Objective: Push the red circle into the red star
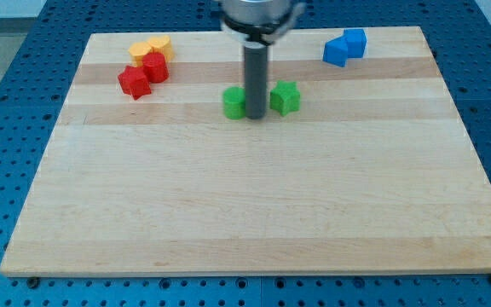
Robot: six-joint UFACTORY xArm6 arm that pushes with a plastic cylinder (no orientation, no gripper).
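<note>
The red circle (155,66) lies near the board's top left, touching or nearly touching the red star (134,83), which sits just below and to its left. My tip (256,117) rests on the board well to the right of both red blocks. It stands between a green block (234,102) on its left and a green star-like block (285,98) on its right. The rod hides part of the left green block.
Two yellow blocks (151,48) sit just above the red circle, against it. Two blue blocks (345,47) lie together at the top right. The wooden board (254,213) rests on a blue perforated table.
</note>
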